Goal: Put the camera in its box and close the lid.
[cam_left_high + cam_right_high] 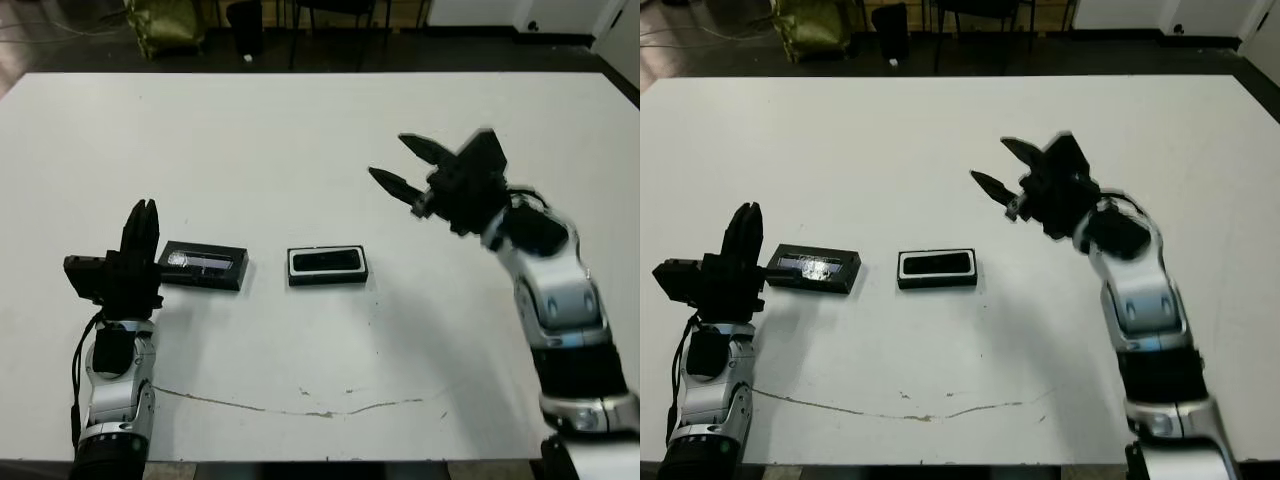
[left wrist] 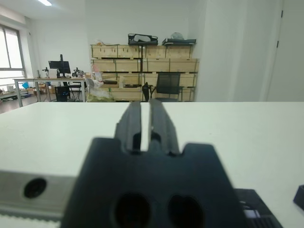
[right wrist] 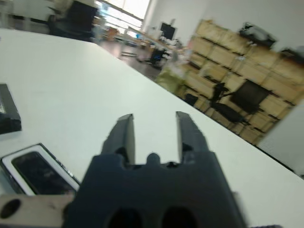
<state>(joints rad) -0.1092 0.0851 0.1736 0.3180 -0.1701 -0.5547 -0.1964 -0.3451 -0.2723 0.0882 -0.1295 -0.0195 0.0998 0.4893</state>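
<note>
White counter (image 1: 300,130), near edge: a thin crack-like line (image 1: 300,405) runs across the surface in front of the robot.

Left pincer (image 1: 143,212): at the near left, fingers upright and close together with only a narrow slit between them, holding nothing.

Lid (image 1: 204,266): flat black cover with a glossy silvery strip on top, lying flat on the counter just beside the left pincer, toward the middle. No legible writing on the strip.

Box (image 1: 327,266): shallow black tray with white lining, lying flat near the counter's middle, to the right of the lid and apart from it.

Camera (image 1: 328,261): slim black bar lying inside the box, framed by the white lining. No brand or label can be read at this sharpness.

Right pincer (image 1: 400,165): raised above the counter, beyond and to the right of the box, fingers spread wide, empty, tips pointing toward the robot's left.

Beyond the counter: dark floor, chair legs (image 1: 330,35), a yellowish bundle (image 1: 165,25); in the wrist view, wooden crates (image 2: 142,71) on shelving.
</note>
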